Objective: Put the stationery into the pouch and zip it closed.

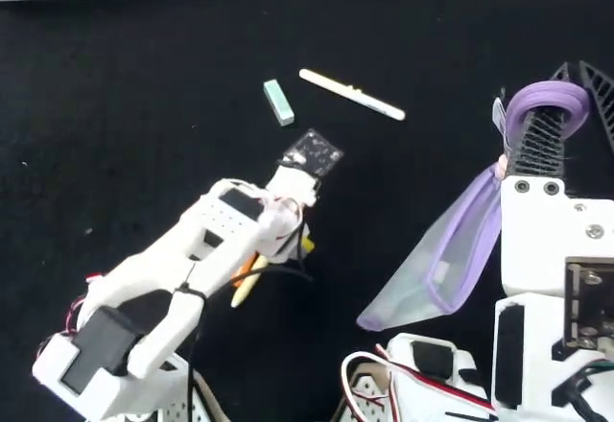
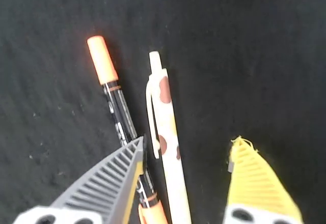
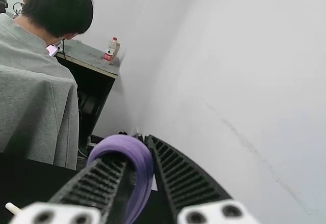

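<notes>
So, found the left hand point(image 2: 188, 142) down low over the black surface point(image 2: 265, 56), spread wide and gripping nothing. Caught a cream pen with brown spots point(image 2: 165, 127) lying in the gap between its fingers, much closer to the grey finger point(image 2: 109, 180) than to the yellow finger point(image 2: 254, 178). Spotted an orange-capped marker point(image 2: 116, 99) just beside that pen too, slipping under the grey finger's tip and so mostly on the outer side of it. Couldn't make out any actual contact between fingers and pens, tbh. Got the same story from the high view: pen and marker poking out from under the left hand, side by side.

Noticed a mint eraser point(image 1: 278, 102) and a long white pen point(image 1: 352, 94) out ahead of the left hand, well apart from it, near each other but not touching.

Over on the other side, found the right hand point(image 3: 136, 150) clamped tight on the purple pouch point(image 1: 451, 249), rim pinched between its two black fingers point(image 3: 173, 178). Saw the rest of the translucent pouch trailing from that hand back alongside its own arm, toward the base. Pegged it as well apart from the left hand and from all four bits of stationery. Couldn't tell about the zip from these angles.
</notes>
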